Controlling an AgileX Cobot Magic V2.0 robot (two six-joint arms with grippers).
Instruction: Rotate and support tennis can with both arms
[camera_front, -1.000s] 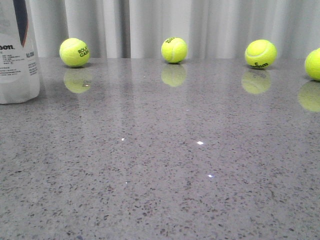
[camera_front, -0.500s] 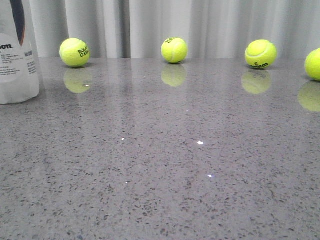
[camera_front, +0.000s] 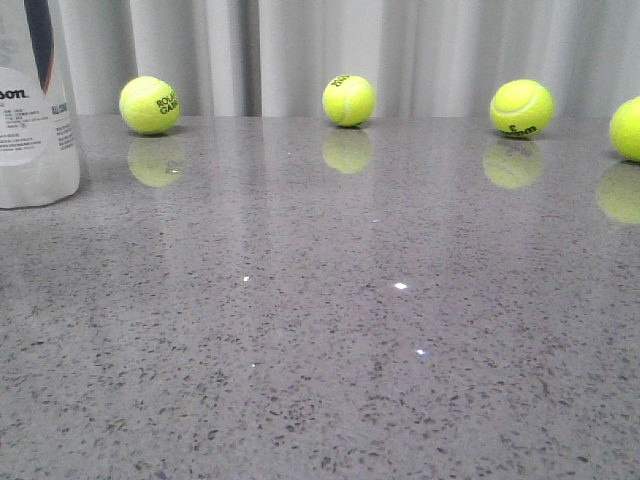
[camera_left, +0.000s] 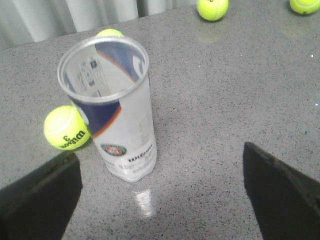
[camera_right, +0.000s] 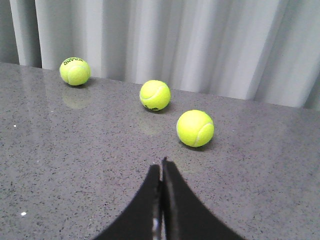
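The clear-plastic tennis can with white and navy label (camera_left: 112, 107) stands upright on the grey speckled bench (camera_left: 225, 95), open-mouthed; left end effector (camera_left: 160, 195) spread wide before it, right end effector (camera_right: 161, 200) pressed closed

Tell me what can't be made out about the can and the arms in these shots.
- Front view: the tennis can is cut off by the left and top edges; its rim is out of frame.
- Front view: neither arm shows.
- Left wrist view: the can hides most of one tennis ball.
- Left wrist view: fine label print too small to read.
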